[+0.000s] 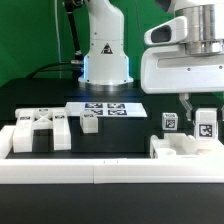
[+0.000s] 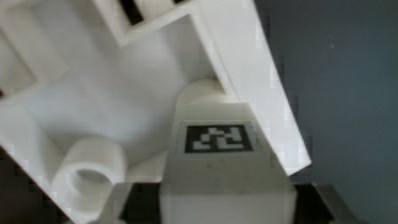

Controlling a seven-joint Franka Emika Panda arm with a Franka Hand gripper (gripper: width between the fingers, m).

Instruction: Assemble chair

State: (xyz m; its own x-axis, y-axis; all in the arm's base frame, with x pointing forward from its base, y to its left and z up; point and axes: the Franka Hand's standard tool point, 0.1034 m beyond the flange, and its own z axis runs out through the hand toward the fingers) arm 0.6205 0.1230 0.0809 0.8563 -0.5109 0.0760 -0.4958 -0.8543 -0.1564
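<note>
My gripper [image 1: 201, 118] hangs at the exterior view's right and is shut on a white chair bar with a coded tag [image 1: 205, 126]. In the wrist view this bar [image 2: 221, 150] fills the gap between the two dark fingers [image 2: 143, 205]. The bar stands on or just above a larger blocky white chair part [image 1: 184, 148]; I cannot tell whether they touch. That part [image 2: 160, 70] shows slats and a round peg [image 2: 86, 178] in the wrist view. Another tagged piece [image 1: 170, 122] stands just beside the held bar.
More tagged chair parts [image 1: 40, 130] and a small cube [image 1: 90, 123] lie at the exterior view's left. The marker board [image 1: 105, 108] lies in front of the robot base [image 1: 105, 55]. A plain white border rail [image 1: 110, 172] runs along the front.
</note>
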